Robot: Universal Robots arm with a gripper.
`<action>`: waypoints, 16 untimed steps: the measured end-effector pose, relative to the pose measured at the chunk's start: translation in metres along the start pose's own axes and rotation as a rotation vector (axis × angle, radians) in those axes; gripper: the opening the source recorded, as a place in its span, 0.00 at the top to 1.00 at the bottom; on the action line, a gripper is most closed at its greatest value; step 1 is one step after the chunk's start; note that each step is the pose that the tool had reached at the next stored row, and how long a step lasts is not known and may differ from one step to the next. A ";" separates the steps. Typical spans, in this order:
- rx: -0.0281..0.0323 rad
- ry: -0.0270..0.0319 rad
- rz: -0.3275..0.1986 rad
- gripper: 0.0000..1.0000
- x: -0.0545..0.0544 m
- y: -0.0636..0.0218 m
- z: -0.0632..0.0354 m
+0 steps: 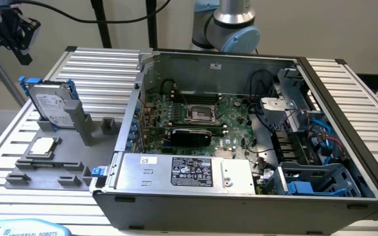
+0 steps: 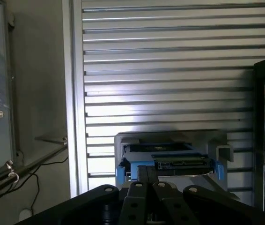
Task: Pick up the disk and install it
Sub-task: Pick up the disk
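We are watching the flat silver-grey metal hard disk in its bright blue plastic carrier point(image 1: 51, 104), which is standing on end in a slot of the grey plastic holder point(image 1: 84, 129). The holder is sitting on the ribbed aluminium table point(image 1: 104, 69), towards the exterior view's left. The disk's long axis is running roughly upright and leaning a little. Its white-labelled broad face is turning towards the exterior camera, with the open black desktop computer case point(image 1: 241, 209) lying beside the holder.

In the wrist view we are seeing the disk point(image 2: 170, 158) end-on. Its narrow connector edge is facing up at the camera, and blue carrier tabs are showing at both ends.

The black two-finger gripper point(image 1: 23, 55) is hanging at the exterior view's upper left, above the disk and well apart from it. In the wrist view the gripper point(image 2: 146, 171) is showing its fingers point(image 2: 142, 174) pressed together, gripping nothing.

A small square silver chip point(image 1: 43, 145) is lying on a grey tray near the holder. The table's grooved slats point(image 2: 170, 70) are catching bright light. A plain beige wall point(image 1: 320, 24) is rising behind, with black cables point(image 1: 77, 17) hanging across it.
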State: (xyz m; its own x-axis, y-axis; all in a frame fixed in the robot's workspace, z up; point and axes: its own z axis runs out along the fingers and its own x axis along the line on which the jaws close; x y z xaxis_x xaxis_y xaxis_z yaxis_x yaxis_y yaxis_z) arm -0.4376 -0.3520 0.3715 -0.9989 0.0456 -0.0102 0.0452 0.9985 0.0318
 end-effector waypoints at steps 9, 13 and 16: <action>0.0000 0.0000 0.000 0.89 0.000 0.0000 0.0000; -0.0001 0.0003 -0.007 0.89 0.000 0.0000 0.0000; -0.0005 0.0017 -0.057 0.89 0.000 0.0000 0.0001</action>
State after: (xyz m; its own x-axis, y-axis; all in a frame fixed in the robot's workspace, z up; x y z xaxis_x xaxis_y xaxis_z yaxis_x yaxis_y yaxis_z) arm -0.4376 -0.3520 0.3714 -0.9999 -0.0112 -0.0103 -0.0116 0.9994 0.0318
